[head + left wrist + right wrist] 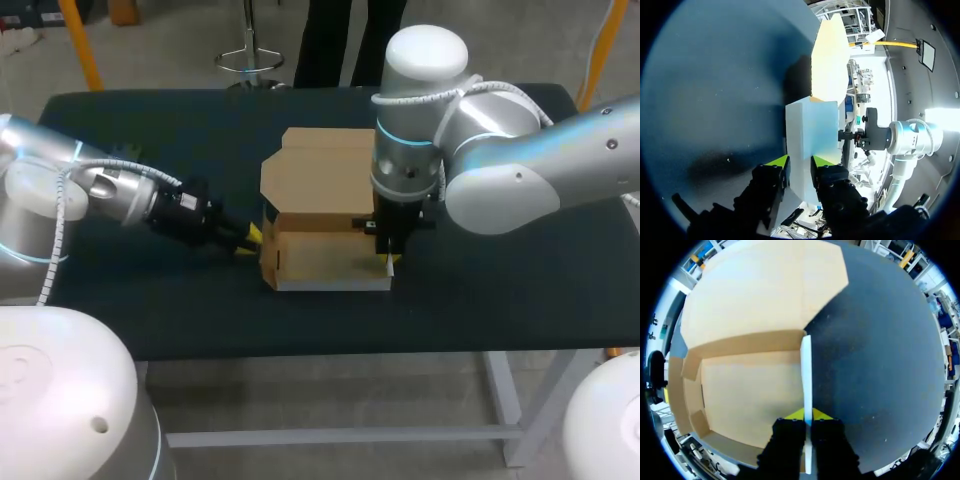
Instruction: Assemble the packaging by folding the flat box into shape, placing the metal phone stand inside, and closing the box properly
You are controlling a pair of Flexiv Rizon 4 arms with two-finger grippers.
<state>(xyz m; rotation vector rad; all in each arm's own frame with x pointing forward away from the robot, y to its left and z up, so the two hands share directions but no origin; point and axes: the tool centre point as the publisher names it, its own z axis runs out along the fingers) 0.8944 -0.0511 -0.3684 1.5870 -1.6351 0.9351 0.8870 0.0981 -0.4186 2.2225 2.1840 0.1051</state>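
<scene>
1. Step in hand: folding the box (325, 215) into shape. It sits mid-desk (500, 300) with its walls up and lid open. Inside is bare; no stand in view.
2. Left fingers (781, 162) are part open at its left wall.
3. Right fingers (796, 415) are closed on the right wall from above.
4. Next, likely: square the walls, then free one arm for the stand.

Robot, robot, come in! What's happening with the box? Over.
Left jaws part open at box left wall. Right jaws pinching its right wall. Box open, lid up, no stand inside. Nothing in the way.
</scene>
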